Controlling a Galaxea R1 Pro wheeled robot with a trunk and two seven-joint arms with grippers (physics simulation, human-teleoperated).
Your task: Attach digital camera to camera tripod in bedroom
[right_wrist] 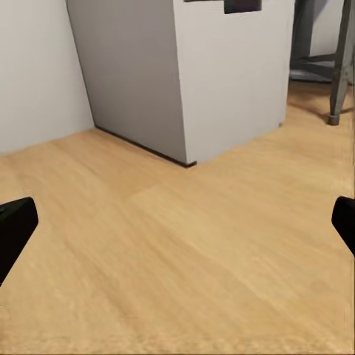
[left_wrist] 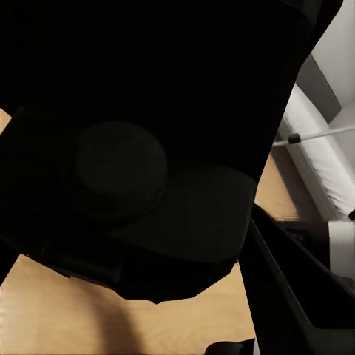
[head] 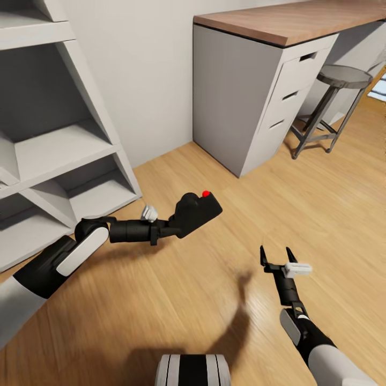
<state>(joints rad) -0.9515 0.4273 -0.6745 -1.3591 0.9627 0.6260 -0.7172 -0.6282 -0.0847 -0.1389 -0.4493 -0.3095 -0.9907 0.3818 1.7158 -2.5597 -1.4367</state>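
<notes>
Head view: left jaws clench digital camera (red button up); right jaws released.

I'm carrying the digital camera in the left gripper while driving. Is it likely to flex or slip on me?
Probably rigid: the digital camera looks like a hard boxy body. It juts beyond the left gripper, held near one end, so it may pivot under jolts. Its smooth black shell in the left wrist view suggests modest friction; drive gently.
</notes>
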